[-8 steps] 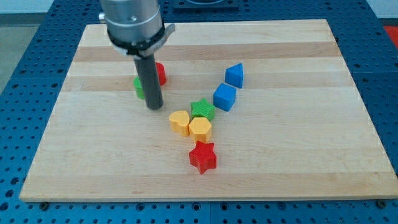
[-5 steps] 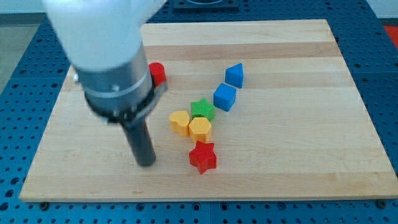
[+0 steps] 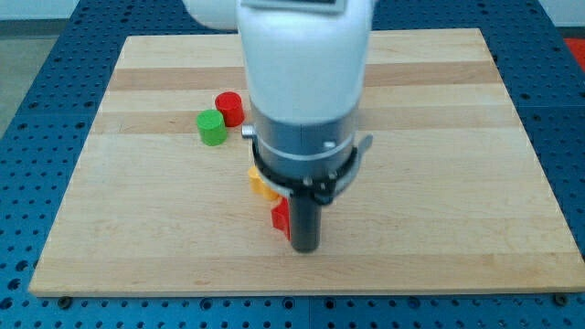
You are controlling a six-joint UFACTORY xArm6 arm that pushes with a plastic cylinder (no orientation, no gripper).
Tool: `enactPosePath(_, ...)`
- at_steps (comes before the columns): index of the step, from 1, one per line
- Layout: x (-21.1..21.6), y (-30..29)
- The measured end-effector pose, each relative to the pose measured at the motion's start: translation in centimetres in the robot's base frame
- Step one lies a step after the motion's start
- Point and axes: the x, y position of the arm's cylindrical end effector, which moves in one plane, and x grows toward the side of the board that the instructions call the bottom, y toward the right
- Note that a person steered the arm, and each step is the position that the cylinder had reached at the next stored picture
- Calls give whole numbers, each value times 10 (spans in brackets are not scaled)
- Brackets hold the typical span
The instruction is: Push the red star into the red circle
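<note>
My tip (image 3: 304, 249) sits low on the board (image 3: 457, 137), touching the red star (image 3: 280, 217), mostly hidden behind the rod; only its left edge shows. The red circle (image 3: 229, 109) stands well apart, up-left, beside a green cylinder (image 3: 212, 127)

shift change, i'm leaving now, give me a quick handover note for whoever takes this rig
My tip is down on the board, at the view's right edge of the red star, which is mostly hidden behind the rod.
The red circle sits toward the view's upper left, beside the green cylinder.
A yellow block peeks out just above the star.
Done: nothing yet; star and circle are well apart.
Left: push the star up-left into the circle.
</note>
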Motion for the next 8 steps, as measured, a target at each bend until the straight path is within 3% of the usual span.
enactPosePath(3, -54, -45)
enactPosePath(5, -117, -65)
enactPosePath(8, -161, -74)
